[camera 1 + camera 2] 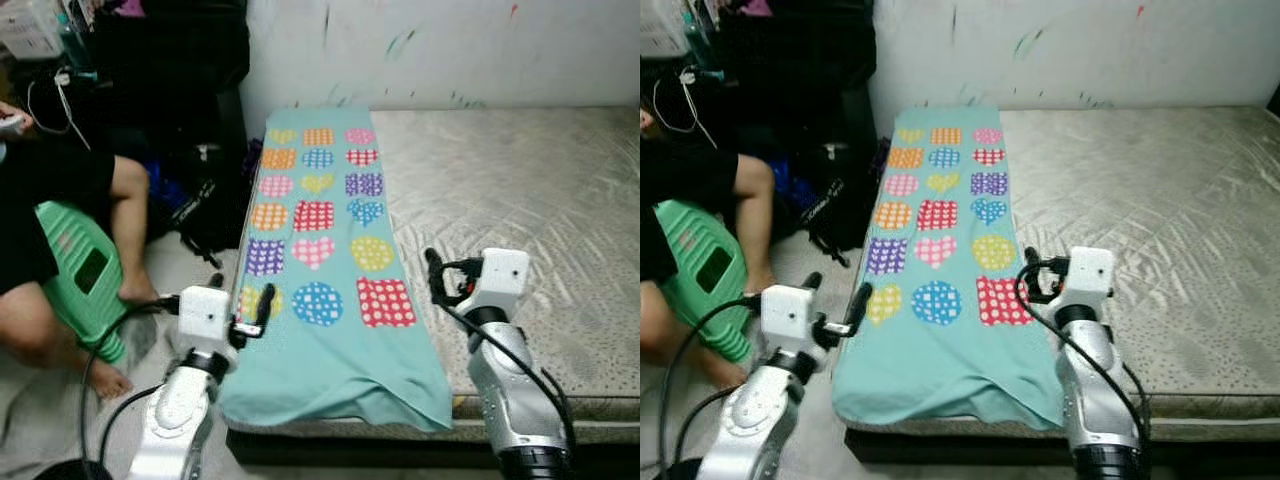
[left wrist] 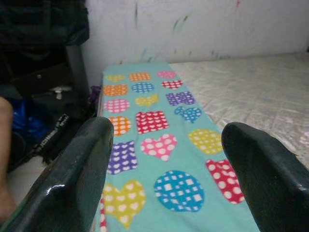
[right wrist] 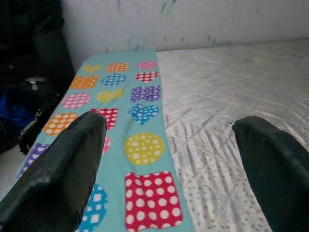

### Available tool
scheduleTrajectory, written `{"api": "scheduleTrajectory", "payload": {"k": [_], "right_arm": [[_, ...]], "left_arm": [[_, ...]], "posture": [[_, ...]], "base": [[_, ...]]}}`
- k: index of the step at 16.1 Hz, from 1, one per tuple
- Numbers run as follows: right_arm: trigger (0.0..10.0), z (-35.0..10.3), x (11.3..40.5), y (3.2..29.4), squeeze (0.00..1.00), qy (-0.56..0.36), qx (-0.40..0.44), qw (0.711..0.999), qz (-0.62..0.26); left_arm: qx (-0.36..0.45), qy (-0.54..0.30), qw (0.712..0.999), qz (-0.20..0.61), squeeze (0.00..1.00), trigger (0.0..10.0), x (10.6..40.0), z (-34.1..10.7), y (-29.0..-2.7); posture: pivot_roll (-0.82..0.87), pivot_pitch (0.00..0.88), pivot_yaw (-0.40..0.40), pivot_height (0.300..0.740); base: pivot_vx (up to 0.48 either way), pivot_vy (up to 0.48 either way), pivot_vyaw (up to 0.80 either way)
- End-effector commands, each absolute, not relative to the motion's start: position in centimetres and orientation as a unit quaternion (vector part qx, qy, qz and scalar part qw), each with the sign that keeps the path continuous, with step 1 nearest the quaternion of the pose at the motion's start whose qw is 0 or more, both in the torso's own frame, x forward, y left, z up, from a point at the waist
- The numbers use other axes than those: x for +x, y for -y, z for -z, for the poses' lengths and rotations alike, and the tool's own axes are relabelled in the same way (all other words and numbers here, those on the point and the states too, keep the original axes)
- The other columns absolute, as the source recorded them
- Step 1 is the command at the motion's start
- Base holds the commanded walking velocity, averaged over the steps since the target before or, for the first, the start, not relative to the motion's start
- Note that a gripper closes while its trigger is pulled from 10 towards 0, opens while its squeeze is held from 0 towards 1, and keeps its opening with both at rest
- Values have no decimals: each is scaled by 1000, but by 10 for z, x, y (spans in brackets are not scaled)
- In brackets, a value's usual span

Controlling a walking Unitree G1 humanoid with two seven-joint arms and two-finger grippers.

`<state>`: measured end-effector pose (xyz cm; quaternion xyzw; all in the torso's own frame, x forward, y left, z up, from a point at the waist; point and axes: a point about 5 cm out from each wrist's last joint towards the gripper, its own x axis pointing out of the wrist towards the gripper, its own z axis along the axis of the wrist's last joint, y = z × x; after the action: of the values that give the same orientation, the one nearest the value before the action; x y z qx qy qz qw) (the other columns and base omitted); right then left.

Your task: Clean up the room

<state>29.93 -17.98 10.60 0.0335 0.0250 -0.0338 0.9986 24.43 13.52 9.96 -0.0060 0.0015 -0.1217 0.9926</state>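
Blanket [image 1: 318, 262], the teal one printed with dotted hearts, circles and squares, lies folded into a long strip along the left edge of the mattress [image 1: 520, 190], and both tools hang at its near end. The left tool [image 1: 250, 312] hovers at the strip's near left edge, its fingers spread wide and empty; the right tool [image 1: 437, 276] hovers just off the near right edge over bare mattress, also wide open and holding nothing. One tool to each side suggests the robot is squaring up to take the near corners together, probably to fold or lift the strip. The strip's long axis runs from the near edge of the bed straight away to the white wall [image 1: 450, 50], with its near end draping slightly over the mattress edge. Left of the bed, a person [image 1: 60, 230] sits on a green stool [image 1: 85, 275], and a black bag [image 1: 210, 215] rests against the bed side.
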Motion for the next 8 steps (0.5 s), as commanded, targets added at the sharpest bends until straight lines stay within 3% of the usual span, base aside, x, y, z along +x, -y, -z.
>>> {"api": "scheduleTrajectory", "payload": {"k": [1, 8], "right_arm": [[10000, -108, 301, 179, 0, -23, 32, 999, 35], [10000, -105, 302, 183, 0, -33, 26, 998, 43]], "left_arm": [[-6, 5, 992, 123, 0, 10000, 243, -103, -137], [-6, -5, 992, 123, 0, 10000, 241, -99, -142]], "posture": [[-106, 0, 39, 740], [-99, 0, 39, 740]], "base": [[0, 0, 0], [0, 0, 0]]}}
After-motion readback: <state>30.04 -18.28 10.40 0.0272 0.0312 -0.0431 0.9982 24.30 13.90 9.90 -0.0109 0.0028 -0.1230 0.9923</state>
